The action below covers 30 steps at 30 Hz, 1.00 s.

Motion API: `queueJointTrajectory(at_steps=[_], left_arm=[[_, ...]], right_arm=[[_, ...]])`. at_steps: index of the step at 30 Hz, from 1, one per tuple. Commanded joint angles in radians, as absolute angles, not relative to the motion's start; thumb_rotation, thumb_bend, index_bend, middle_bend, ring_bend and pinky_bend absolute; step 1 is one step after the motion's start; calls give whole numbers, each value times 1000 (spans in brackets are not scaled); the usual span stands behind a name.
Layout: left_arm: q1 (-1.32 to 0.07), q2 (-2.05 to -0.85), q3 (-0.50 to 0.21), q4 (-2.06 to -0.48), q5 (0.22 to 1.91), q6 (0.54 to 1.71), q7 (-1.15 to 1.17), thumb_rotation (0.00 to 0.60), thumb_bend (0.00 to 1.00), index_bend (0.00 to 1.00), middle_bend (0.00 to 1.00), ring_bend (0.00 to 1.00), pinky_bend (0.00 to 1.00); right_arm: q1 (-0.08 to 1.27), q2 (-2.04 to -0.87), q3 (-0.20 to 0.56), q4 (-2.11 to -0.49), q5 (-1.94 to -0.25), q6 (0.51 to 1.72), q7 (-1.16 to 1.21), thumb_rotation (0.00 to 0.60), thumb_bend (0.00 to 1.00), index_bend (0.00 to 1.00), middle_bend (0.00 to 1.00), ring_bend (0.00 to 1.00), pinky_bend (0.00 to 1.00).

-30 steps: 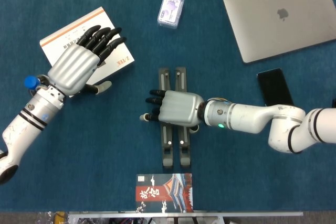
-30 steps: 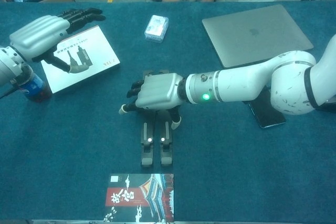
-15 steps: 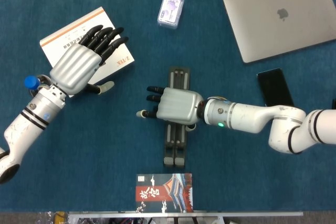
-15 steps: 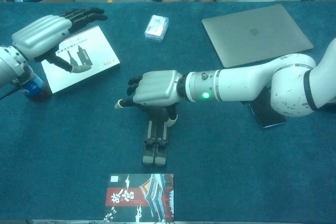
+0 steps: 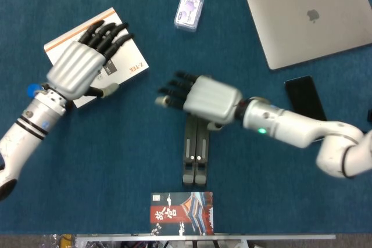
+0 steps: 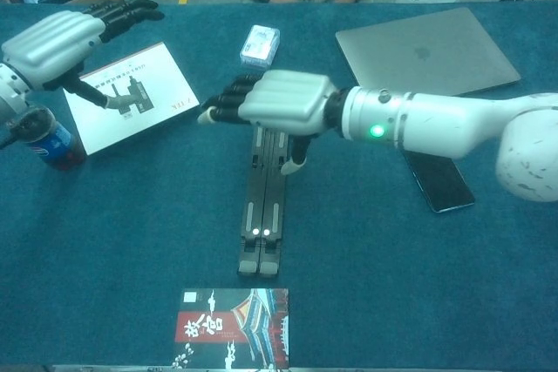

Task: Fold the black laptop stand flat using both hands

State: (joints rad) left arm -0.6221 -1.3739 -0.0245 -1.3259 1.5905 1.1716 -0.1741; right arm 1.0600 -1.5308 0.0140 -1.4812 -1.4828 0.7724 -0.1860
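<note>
One black folding laptop stand (image 5: 195,155) lies flat on the blue table (image 5: 116,161), its two arms side by side, pointing toward one red-and-black booklet (image 5: 181,214) at the near edge. The right hand (image 5: 203,98) hovers over the stand's far end, fingers (image 6: 228,102) spread, gripping nothing. The left hand (image 5: 81,65) is above one white product box, fingers apart, also empty. Also there: one silver closed laptop (image 5: 311,15), one black phone (image 5: 305,98), one small white box (image 5: 189,11), one blue-capped bottle (image 6: 48,138)
</note>
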Motion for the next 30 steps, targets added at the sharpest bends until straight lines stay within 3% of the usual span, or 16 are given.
queueJointTrajectory(at_steps=[1, 10, 17, 30], left_arm=[[-608, -1355, -35, -1337, 1561, 1171, -151, 600, 214, 0, 0, 0, 0], [-534, -1316, -43, -1395, 1469, 1202, -22, 600, 214, 0, 0, 0, 0], [-466, -1278, -37, -1463, 1423, 1249, 57, 600, 214, 2, 0, 0, 0], [-370, -1204, 1, -1606, 1400, 1292, 102, 600, 214, 1, 0, 0, 0]], right_arm=[[949, -1448, 33, -1584, -1369, 895, -317, 600, 74, 0, 9, 0, 0], [720, -1331, 12, -1719, -1282, 1212, -506, 600, 75, 0, 125, 0, 0], [549, -1282, -16, -1742, -1257, 1404, -535, 600, 76, 0, 140, 0, 0], [341, -1226, -30, -1748, -1240, 1544, -433, 600, 76, 0, 140, 0, 0]])
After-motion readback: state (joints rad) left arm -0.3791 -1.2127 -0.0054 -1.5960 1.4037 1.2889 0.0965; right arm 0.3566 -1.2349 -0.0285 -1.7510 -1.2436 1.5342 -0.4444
